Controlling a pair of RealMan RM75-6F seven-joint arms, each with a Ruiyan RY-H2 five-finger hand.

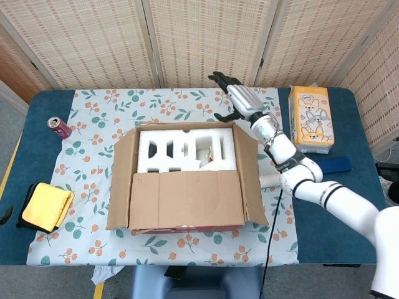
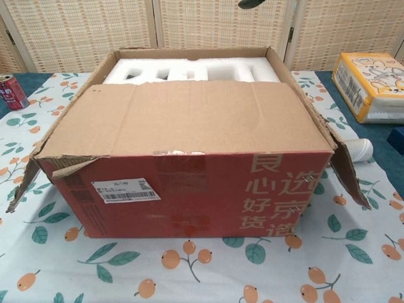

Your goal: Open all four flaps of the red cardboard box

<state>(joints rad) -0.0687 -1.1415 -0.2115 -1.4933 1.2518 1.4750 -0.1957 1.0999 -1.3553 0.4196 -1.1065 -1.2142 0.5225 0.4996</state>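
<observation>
The red cardboard box (image 2: 189, 196) stands in the middle of the floral cloth, with white foam (image 1: 184, 149) showing in its far half. Its near flap (image 1: 187, 199) lies flat over the front half. The left flap (image 1: 121, 177) and right flap (image 1: 252, 180) hang outward. The far flap is out of sight in both views, beyond the far rim (image 2: 189, 52). My right hand (image 1: 240, 99) hovers over the box's far right corner, fingers spread and holding nothing. In the chest view only a dark fingertip (image 2: 252, 3) shows. A dark tip of my left hand shows at the head view's left edge.
A red soda can (image 1: 59, 126) stands at the far left and a yellow cloth (image 1: 45, 205) lies at the near left. An orange carton (image 1: 312, 118) and a blue block (image 1: 327, 166) sit right of the box. A white cup (image 2: 360, 149) lies beside the right flap.
</observation>
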